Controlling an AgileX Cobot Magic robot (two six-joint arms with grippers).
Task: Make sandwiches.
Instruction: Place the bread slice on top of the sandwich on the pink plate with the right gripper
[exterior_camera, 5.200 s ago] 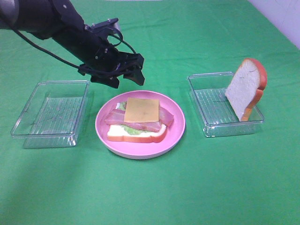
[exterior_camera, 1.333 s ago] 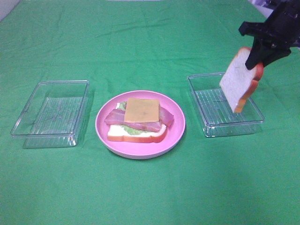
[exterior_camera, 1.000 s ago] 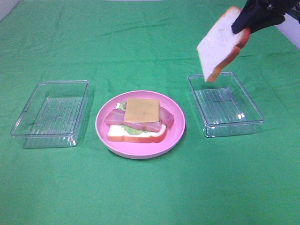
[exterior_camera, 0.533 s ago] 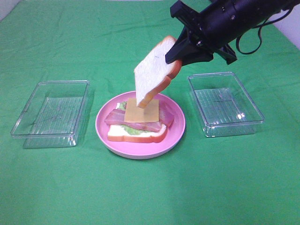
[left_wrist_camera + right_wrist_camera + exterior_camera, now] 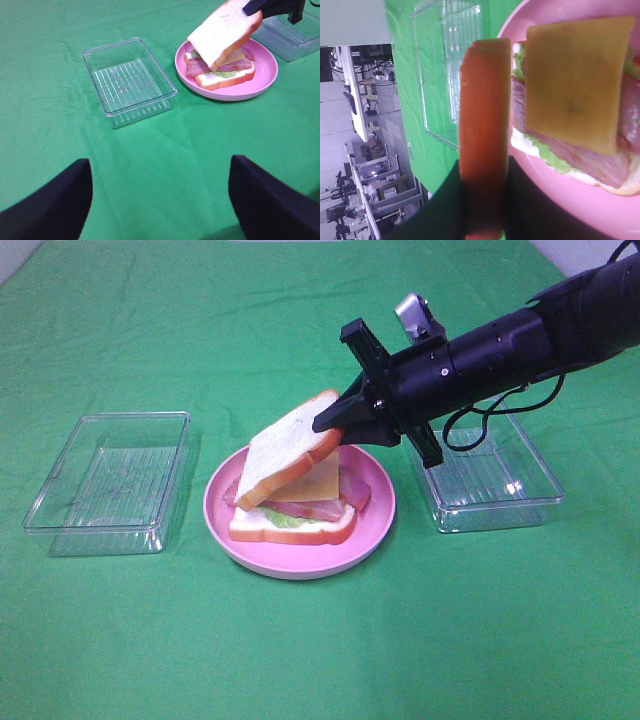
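The sandwich stack [image 5: 300,512] lies on the round pink plate [image 5: 300,566]: a bottom bread slice, lettuce, bacon and a yellow cheese slice [image 5: 322,480]. My right gripper [image 5: 338,424] reaches across from the right and is shut on the top bread slice [image 5: 285,448]. It holds the slice tilted over the stack, low edge down at the stack's left side and the gripped edge raised. The right wrist view shows the slice's crust [image 5: 485,135] edge-on beside the cheese [image 5: 575,80]. My left gripper [image 5: 160,200] is open and empty, well short of the plate [image 5: 227,96].
A clear plastic tray [image 5: 110,480] stands left of the plate and shows nothing inside; it also shows in the left wrist view [image 5: 129,80]. A second clear tray [image 5: 490,480] stands right of the plate, partly under my right arm. Green cloth covers the table.
My right gripper lifted the bread slice out of the right tray, carried it left and lowered it tilted onto the stack. The left arm left the exterior view.
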